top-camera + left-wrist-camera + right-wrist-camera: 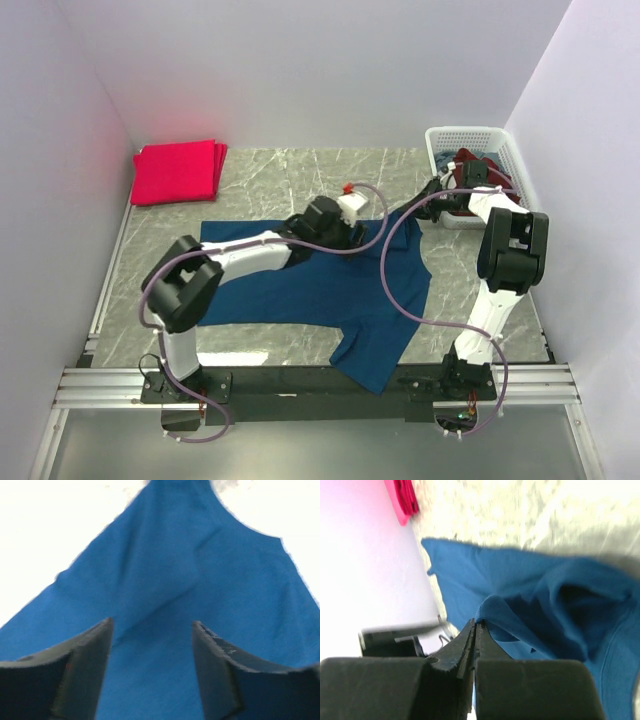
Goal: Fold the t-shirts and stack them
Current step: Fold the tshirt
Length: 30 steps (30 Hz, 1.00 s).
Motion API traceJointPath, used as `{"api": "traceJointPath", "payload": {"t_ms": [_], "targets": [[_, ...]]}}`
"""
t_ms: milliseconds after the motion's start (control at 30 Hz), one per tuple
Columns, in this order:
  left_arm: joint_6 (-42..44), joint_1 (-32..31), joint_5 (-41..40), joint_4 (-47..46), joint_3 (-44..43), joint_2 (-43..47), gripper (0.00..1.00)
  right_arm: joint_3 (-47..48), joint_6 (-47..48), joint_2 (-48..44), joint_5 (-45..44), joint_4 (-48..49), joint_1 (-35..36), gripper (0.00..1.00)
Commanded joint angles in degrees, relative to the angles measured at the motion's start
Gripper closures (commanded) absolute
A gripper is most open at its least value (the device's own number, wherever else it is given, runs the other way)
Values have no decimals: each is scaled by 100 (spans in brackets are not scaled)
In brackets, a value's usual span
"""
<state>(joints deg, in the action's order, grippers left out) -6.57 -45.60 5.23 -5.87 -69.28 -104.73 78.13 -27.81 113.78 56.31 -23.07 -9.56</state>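
Observation:
A navy blue t-shirt (320, 285) lies spread on the marble table, one sleeve hanging over the near edge. My left gripper (152, 622) hovers open just above its upper middle, with only flat blue cloth (165, 580) between the fingers. In the top view that left gripper (360, 218) sits near the shirt's far edge. My right gripper (476, 622) is shut, pinching a raised fold of the blue shirt (530, 610) at its far right corner. From above, the right gripper (432, 196) is beside the basket. Folded pinkish-red t-shirts (178, 170) are stacked at the far left.
A white lattice basket (440, 138) stands at the far right with a dark maroon shirt (468, 160) inside, close behind the right wrist. White walls close in left, back and right. Purple cables loop over the blue shirt.

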Motion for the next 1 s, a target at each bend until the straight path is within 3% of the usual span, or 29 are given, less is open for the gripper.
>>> {"api": "traceJointPath", "payload": {"t_ms": [0, 67, 133, 167, 433, 733, 967], "targets": [[-293, -168, -314, -406, -437, -301, 35, 264, -602, 127, -375, 540, 16, 100], [-345, -203, -24, -406, -543, -460, 54, 282, -672, 215, -463, 576, 25, 100], [-354, -238, 302, -432, -683, -689, 66, 308, -734, 337, -507, 619, 16, 100], [-345, -256, 364, -459, -710, -759, 67, 317, -778, 373, -525, 611, 16, 100], [-82, -405, 750, -520, -1123, -1296, 57, 282, -813, 540, -543, 655, 16, 100], [182, -493, 654, -635, -1518, -1752, 49, 265, -778, 637, -508, 602, 7, 100], [331, -528, 338, -705, -1738, -2060, 48, 133, -691, 619, -446, 540, 7, 100]]}}
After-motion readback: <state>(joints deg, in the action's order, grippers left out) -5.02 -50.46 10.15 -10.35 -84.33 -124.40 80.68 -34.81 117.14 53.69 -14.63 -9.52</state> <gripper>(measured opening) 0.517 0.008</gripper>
